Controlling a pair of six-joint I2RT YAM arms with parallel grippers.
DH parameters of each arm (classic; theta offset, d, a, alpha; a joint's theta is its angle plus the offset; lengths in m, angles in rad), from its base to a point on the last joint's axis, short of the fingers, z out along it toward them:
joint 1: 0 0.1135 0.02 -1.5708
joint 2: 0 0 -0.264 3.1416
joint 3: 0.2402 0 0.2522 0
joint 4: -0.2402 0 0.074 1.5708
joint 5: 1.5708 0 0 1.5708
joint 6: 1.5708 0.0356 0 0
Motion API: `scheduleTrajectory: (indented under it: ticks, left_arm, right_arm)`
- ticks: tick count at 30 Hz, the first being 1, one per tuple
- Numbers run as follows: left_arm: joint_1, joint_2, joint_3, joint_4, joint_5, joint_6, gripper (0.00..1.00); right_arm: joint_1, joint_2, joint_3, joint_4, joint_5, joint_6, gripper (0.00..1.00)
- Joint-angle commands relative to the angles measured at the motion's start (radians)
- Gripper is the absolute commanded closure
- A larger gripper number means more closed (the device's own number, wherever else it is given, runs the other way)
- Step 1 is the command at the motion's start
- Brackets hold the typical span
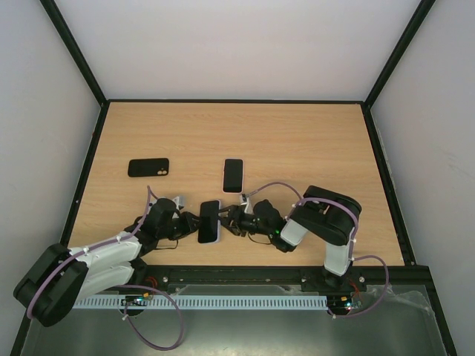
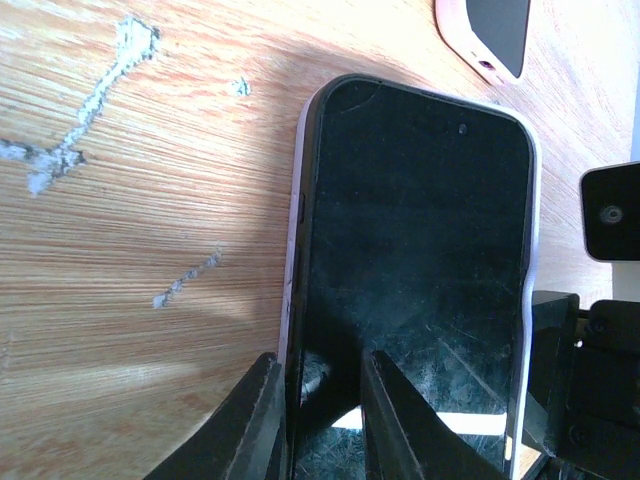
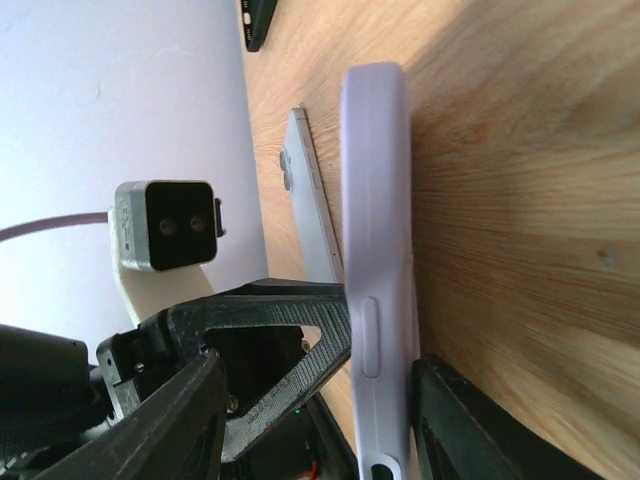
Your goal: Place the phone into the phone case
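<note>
A dark-screened phone [image 1: 209, 220] lies in a lavender case [image 1: 201, 239] near the table's front edge, between my two grippers. In the left wrist view the phone [image 2: 420, 250] fills the case, whose rim [image 2: 292, 290] shows along its sides. In the right wrist view the case [image 3: 375, 200] is edge-on and the phone's silver edge [image 3: 312, 200] tilts out of it. My left gripper [image 1: 191, 222] [image 2: 320, 372] is partly open over the phone and the case's left edge. My right gripper [image 1: 228, 217] [image 3: 320, 370] is open, with one finger [image 3: 470, 425] against the case.
A second phone in a pale pink case [image 1: 233, 175] [image 2: 490, 30] lies just behind. A black case [image 1: 148, 167] [image 3: 255, 20] lies at the left. Black frame rails border the table. White scuff marks [image 2: 90, 100] show on the wood.
</note>
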Motion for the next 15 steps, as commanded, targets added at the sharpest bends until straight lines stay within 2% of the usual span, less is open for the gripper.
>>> scheduleTrajectory:
  ticks: [1,5,9,15]
  left_arm:
    - [-0.007,-0.001,0.010,0.027,0.057,-0.003,0.79]
    - [-0.008,-0.001,0.013,0.026,0.057,-0.007,0.79]
    - [-0.007,-0.013,0.013,0.022,0.071,-0.014,0.79]
    - [-0.008,-0.016,0.014,0.063,0.134,-0.037,0.76]
  right_arm:
    - [0.010,0.030,0.032,0.037,-0.037,-0.031,0.54]
    - [0.008,0.021,0.033,-0.009,-0.015,-0.050,0.70]
    - [0.004,-0.008,0.055,-0.154,0.009,-0.123,0.82]
    - [-0.008,-0.108,0.108,-0.495,0.117,-0.330,0.87]
